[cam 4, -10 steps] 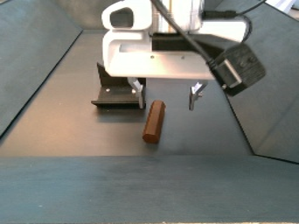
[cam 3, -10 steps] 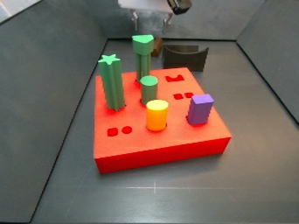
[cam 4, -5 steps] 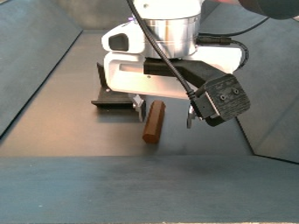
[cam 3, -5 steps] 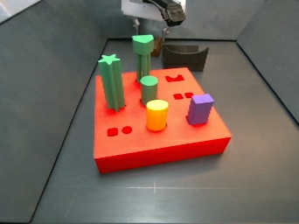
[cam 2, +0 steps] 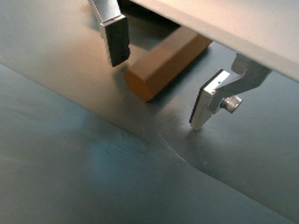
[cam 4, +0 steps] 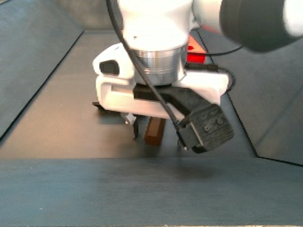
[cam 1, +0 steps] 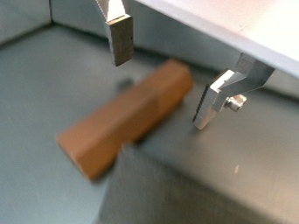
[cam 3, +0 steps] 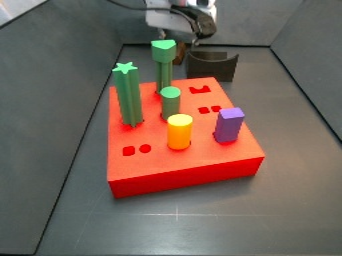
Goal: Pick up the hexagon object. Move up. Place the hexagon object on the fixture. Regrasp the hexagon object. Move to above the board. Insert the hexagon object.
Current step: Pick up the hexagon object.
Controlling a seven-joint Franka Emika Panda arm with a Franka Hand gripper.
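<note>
A tall green post stands in the back of the red board (cam 3: 201, 170). The dark fixture (cam 3: 215, 64) stands behind the board. My gripper (cam 3: 183, 22) is behind the post in that side view. In both wrist views it (cam 1: 167, 70) is open, its silver fingers (cam 2: 114, 39) on either side of the hexagon object, a brown bar (cam 2: 170, 63) that lies on the grey floor, not gripped. In a side view the gripper (cam 4: 160, 133) is low over that bar (cam 4: 151, 138). The hexagon object shows in both wrist views.
On the board stand a green star-topped post (cam 3: 127, 95), a short green cylinder (cam 3: 171, 100), an orange cylinder (cam 3: 179, 131) and a purple block (cam 3: 230, 124). Grey walls slope up round the floor (cam 3: 174, 220).
The gripper has come down towards the brown bar and turned, so the bar now lies between the open fingers. The hexagon object and the board pieces have not moved.
</note>
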